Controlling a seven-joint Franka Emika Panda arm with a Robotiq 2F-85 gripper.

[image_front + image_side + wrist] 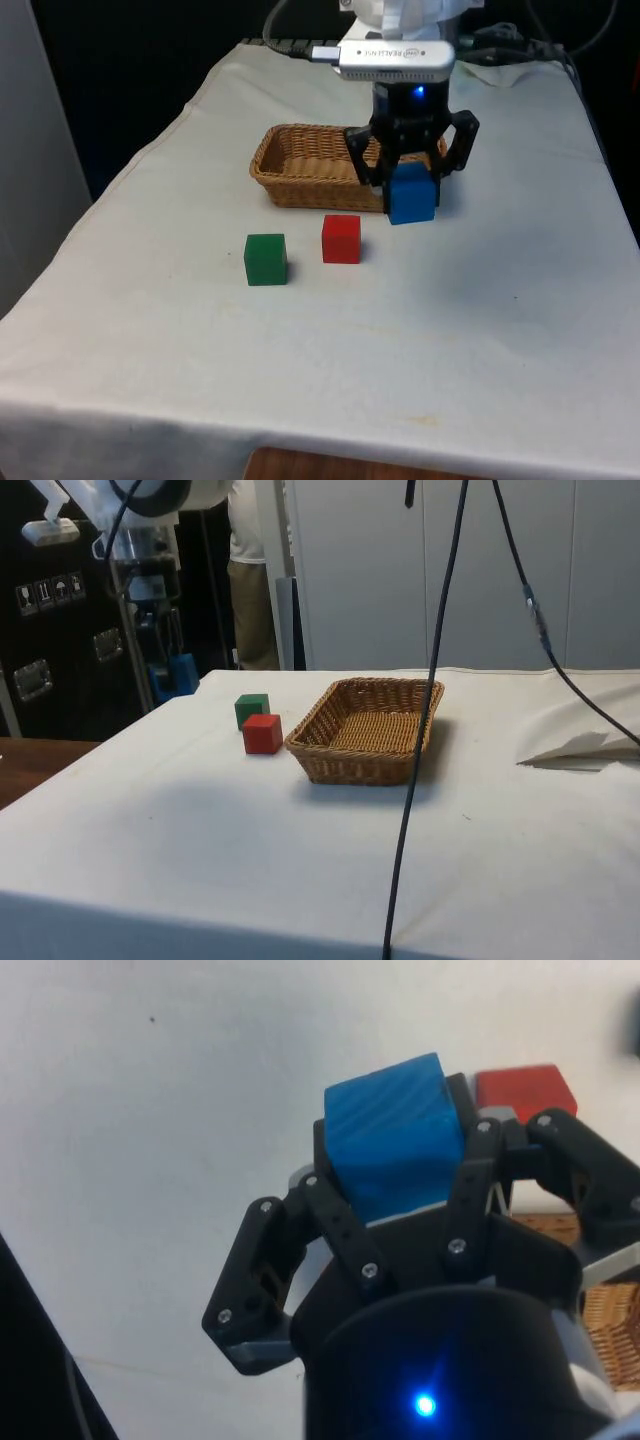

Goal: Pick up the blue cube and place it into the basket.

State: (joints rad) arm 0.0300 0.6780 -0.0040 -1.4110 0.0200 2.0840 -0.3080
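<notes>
Pincer: my black two-finger gripper point(410, 172) is closed on the solid blue cube point(411, 194), one finger against each of two opposite faces; the wrist view shows the cube point(392, 1135) seated between them, so the hold looks square rather than cornered.

Blue cube: it hangs clear of the white tablecloth point(300, 350), well in front of the basket, toward the front camera. I judge it is carried at this height so that its underside can pass over the woven wall.

Basket: the shallow oblong wicker basket point(290, 185) sits behind the loose cubes, open side up, with nothing inside that I can see. From the side view its rim point(395, 685) is low, so little lift should be needed.

Bystanders: the small red cube point(341, 239) and small green cube point(265, 259) rest on the cloth in front of the basket, near each other but apart, and off my likely path.

Stage: I judge the pick is done; the carry over the rim and the release remain.
</notes>
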